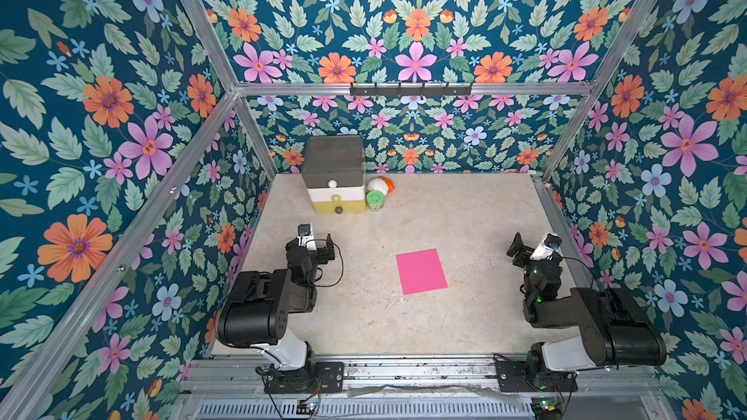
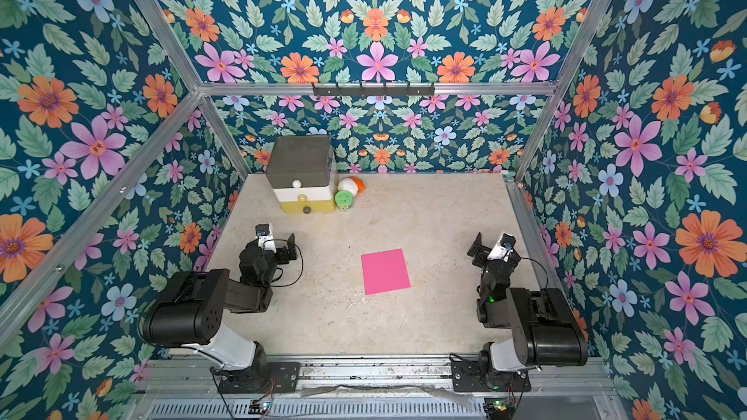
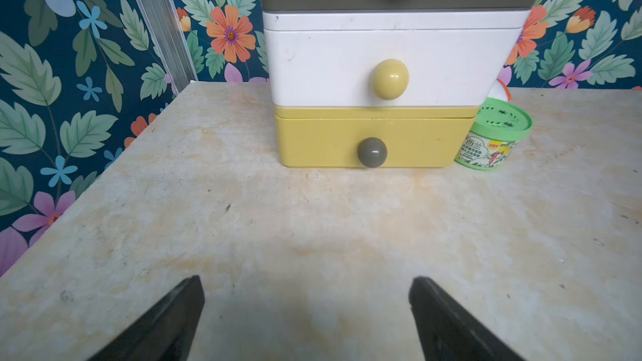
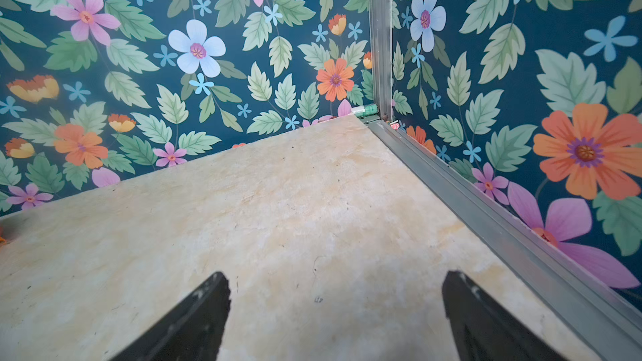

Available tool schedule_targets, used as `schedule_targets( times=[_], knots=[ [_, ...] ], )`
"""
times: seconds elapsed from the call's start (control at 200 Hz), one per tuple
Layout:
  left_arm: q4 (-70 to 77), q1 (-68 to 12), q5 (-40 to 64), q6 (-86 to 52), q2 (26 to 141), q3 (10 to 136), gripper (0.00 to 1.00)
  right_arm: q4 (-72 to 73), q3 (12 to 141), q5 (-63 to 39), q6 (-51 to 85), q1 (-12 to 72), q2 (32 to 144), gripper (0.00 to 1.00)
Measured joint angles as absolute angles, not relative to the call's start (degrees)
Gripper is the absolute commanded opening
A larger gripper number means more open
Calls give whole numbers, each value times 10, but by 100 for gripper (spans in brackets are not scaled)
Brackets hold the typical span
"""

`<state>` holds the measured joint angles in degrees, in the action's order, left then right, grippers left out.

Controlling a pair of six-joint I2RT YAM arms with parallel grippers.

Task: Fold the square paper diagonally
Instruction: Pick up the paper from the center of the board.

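Task item: square paper (image 1: 421, 271), pink; lies flat and unfolded on the table (image 1: 477, 212); seen in both top views (image 2: 385, 271); edges turned slightly off the table's edges.
Paper position: middle of the near half of the table, between the two arms; well apart from both grippers; nothing rests on it.
Left gripper (image 3: 305, 283): jaws spread wide with bare table between the fingertips; holds nothing; low over the table, facing the drawer unit.
Right gripper (image 4: 335, 279): jaws spread wide, bare table between them; holds nothing; faces the far right corner of the enclosure, near the side rail (image 4: 486, 210).
Left arm (image 1: 258, 309): folded back near its base at the table's left side.
Right arm (image 1: 606, 325): folded back near its base at the table's right side.
Drawer unit (image 1: 333, 173): three stacked tiers, grey on top, white in the middle, yellow at the bottom; stands upright at the far left of the table by the back wall; all drawer fronts appear flush; knobs white, yellow and grey from the top down.
Green-lidded tub (image 3: 496, 137): upright, just beside the yellow tier on its right; whether it touches cannot be told.
White and orange object (image 1: 380, 185): behind the tub, beside the drawer unit; its kind cannot be told.
Surroundings: floral walls; a black hook rail (image 1: 410, 90) on the back frame bar.
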<state>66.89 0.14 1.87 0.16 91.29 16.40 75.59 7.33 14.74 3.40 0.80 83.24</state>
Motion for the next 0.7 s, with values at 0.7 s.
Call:
schedule_targets(
  times=[0.7],
  knots=[
    [673, 3, 22, 2, 914, 165, 99, 756, 73, 136, 34, 8, 832, 99]
  ],
)
